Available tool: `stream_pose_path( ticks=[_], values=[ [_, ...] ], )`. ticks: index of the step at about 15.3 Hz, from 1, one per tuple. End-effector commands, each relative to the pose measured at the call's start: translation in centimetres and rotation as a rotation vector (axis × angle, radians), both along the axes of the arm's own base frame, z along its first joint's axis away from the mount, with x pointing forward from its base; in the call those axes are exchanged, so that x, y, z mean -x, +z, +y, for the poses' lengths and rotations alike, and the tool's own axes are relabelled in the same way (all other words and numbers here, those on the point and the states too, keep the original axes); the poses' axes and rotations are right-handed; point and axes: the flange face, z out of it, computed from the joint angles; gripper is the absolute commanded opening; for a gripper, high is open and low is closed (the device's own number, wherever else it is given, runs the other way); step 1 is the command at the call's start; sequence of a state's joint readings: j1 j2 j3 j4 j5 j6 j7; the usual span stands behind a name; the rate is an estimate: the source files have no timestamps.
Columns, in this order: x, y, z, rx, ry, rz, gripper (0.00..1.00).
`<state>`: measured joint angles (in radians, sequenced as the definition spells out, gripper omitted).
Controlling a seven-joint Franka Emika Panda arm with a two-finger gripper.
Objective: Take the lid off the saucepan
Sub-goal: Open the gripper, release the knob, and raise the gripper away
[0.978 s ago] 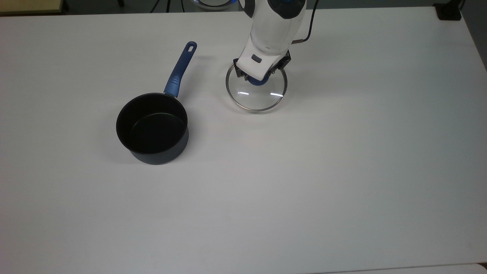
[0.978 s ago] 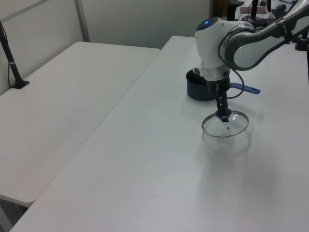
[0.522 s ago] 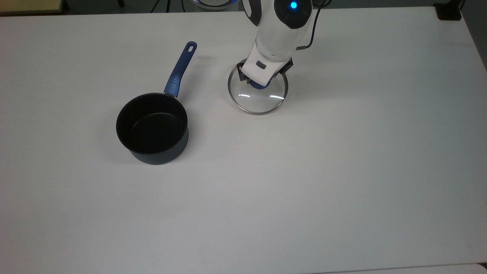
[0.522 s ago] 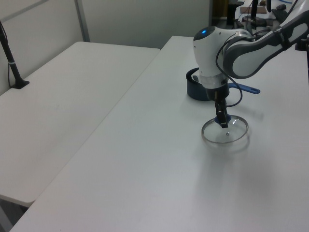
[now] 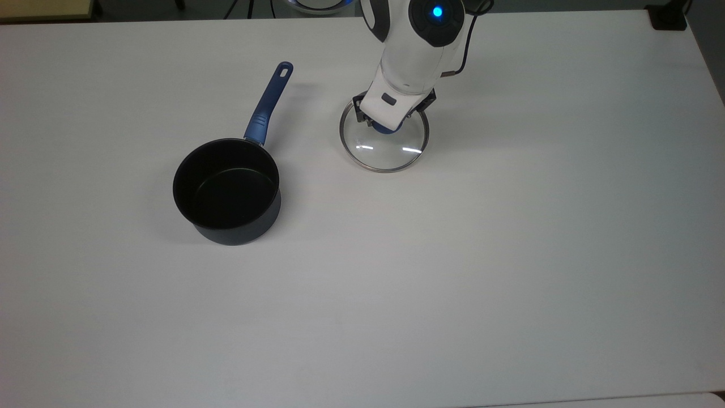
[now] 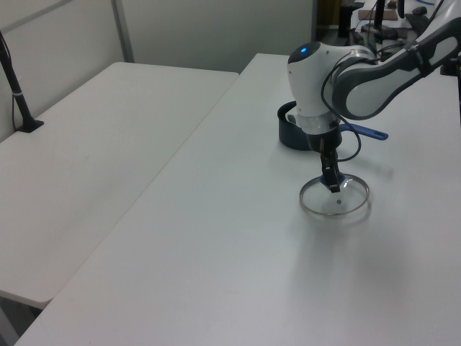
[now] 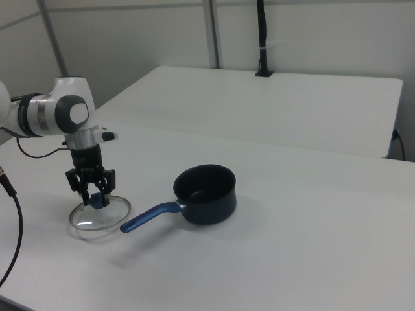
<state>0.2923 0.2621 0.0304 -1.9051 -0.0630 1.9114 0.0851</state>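
The saucepan (image 5: 226, 190) stands uncovered on the white table (image 5: 453, 255), dark navy with a black inside. Its long blue handle (image 5: 268, 105) points toward the top view's upper edge. To the top view's right of it the glass lid (image 5: 385, 152) hangs just above the table, apart from the pan. My gripper (image 5: 386, 122) comes straight down on the lid's blue knob (image 5: 384, 128), and its fingers are shut on it. The right view shows the gripper (image 7: 96, 195) at the knob, with the lid (image 7: 100, 218) beside the handle tip and the saucepan (image 7: 206, 193) further right.
A second white table (image 6: 94, 151) adjoins on the left view's left, with a black post (image 6: 16, 94) clamped to it. A black cable (image 7: 11, 214) hangs at the right view's left edge. Open tabletop spreads below the pan and lid in the top view.
The gripper has come down with the lid, whose rim is still just above the table. The saucepan has not moved.
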Motion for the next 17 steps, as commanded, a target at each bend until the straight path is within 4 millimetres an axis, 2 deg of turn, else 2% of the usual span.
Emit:
stream_pose_path(
  ticks=[1,4,8,10,12,14,17],
  values=[
    [0.5,-1.0,0.7,0.019,0.008,-0.006,0.62],
    [0.5,-0.9,0.7,0.02,0.011,-0.008,0.68],
    [0.5,-0.8,0.6,0.02,0.012,-0.003,0.69],
    [0.3,-0.2,0.6,0.017,0.003,-0.012,0.77],
    [0.0,1.0,0.1,0.008,-0.01,-0.03,0.84],
    [-0.5,3.3,-0.9,-0.001,-0.035,-0.048,0.97],
    [-1.7,7.4,-3.4,-0.013,-0.088,-0.082,1.0]
  ],
)
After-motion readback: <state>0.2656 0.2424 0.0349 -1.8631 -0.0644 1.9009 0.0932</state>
